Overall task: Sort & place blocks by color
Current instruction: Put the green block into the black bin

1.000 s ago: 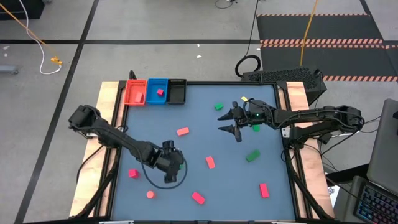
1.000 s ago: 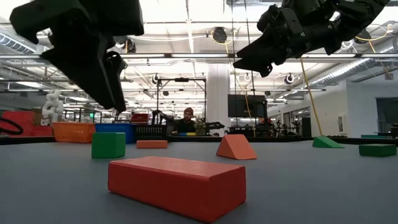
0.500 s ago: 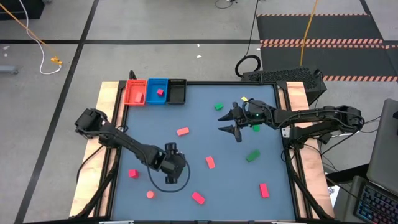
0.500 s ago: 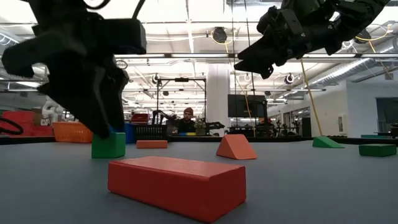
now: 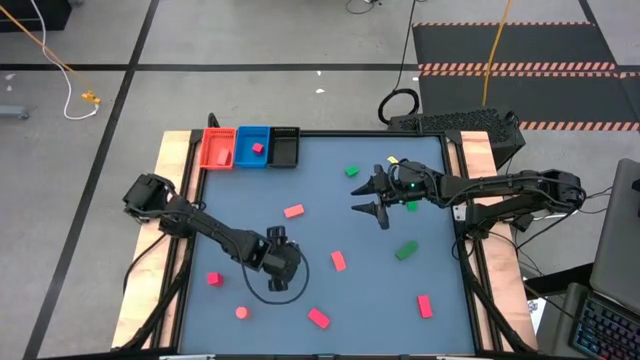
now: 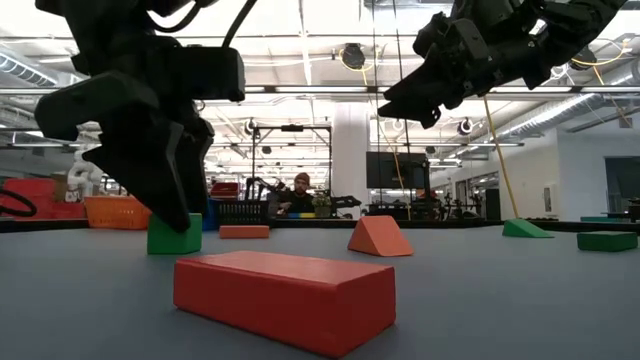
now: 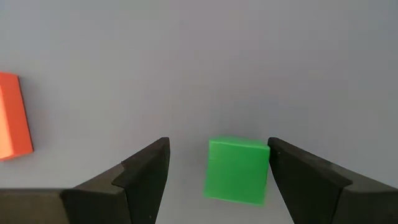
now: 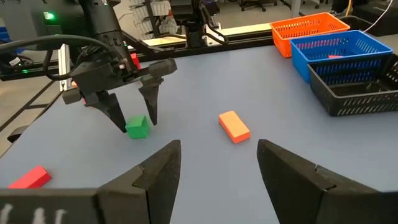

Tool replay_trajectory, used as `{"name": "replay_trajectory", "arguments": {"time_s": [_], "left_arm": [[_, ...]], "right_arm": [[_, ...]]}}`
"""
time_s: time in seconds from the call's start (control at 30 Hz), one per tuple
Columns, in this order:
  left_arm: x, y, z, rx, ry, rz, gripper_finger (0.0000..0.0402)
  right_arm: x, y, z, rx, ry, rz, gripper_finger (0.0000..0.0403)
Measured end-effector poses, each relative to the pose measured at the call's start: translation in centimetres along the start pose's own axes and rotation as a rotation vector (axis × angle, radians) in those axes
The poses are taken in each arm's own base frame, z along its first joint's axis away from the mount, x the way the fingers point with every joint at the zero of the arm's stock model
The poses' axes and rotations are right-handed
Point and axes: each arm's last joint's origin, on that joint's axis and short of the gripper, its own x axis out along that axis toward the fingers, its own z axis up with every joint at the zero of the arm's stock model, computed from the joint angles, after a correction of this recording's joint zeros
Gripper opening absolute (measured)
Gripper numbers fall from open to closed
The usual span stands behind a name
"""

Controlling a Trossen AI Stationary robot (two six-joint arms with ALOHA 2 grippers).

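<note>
Left gripper [image 5: 283, 276] low over the blue-grey surface [image 5: 440, 330], near the middle of its front half, fingers [image 7: 144, 177] spread wide and pointing down. Small green cube block [image 7: 237, 170] sitting on the surface in the gap between the two fingers, closer to one finger than the other, touching neither as far as the left wrist view shows. Same cube [image 8: 137, 126] seen from the right wrist view between the two dark finger tips, resting flat, not lifted. In the low view, green cube [image 6: 174, 234] partly hidden behind the left gripper's dark body.

Right gripper [image 5: 370, 198] held above the surface toward the far right part, fingers [image 8: 160, 176] apart, nothing between them.

Salmon-orange bar block [image 5: 293, 211] lying flat between the left gripper and the far edge, also visible just beside the left fingers' field at the side [image 7: 12, 115]. Another red-orange bar [image 5: 338, 261] just to the right of the left gripper. Pink-red bars near the front edge [image 5: 318, 318] and toward the front right corner [image 5: 425, 305]. Green blocks nearer the right edge [image 5: 405, 250] and toward the far edge [image 5: 352, 171].

Red tray [image 5: 207, 157], blue tray [image 5: 243, 155] and black tray [image 5: 294, 156] side by side at the far left corner; a pink-red block [image 5: 257, 149] inside the blue one.
</note>
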Motion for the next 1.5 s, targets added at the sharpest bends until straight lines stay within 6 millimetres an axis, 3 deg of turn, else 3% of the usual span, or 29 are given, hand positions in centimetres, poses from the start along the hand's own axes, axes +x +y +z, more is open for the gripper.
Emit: {"name": "replay_trajectory", "arguments": {"time_s": [0.5, 0.7, 0.87, 1.3, 1.5], "left_arm": [[-0.1, -0.4, -0.3, 0.015, 0.011, -0.017, 0.0259], [-0.1, -0.4, -0.3, 0.013, 0.013, -0.018, 0.0202], [-0.2, -0.2, -0.5, 0.007, 0.043, -0.004, 0.0124], [-0.2, 1.2, -0.1, 0.001, 0.069, -0.003, 0.0123], [-1.5, 3.8, 2.0, 0.014, 0.066, 0.085, 0.0123]], "right_arm": [[0.0, 0.0, 0.0, 0.006, 0.000, 0.000, 0.0208], [0.0, 0.0, 0.0, 0.010, 0.000, 0.000, 0.0208], [0.0, 0.0, 0.0, 0.009, 0.000, 0.000, 0.0208], [0.0, 0.0, 0.0, 0.000, 0.000, 0.000, 0.0208], [0.0, 0.0, 0.2, -0.012, -0.016, 0.001, 0.0208]]}}
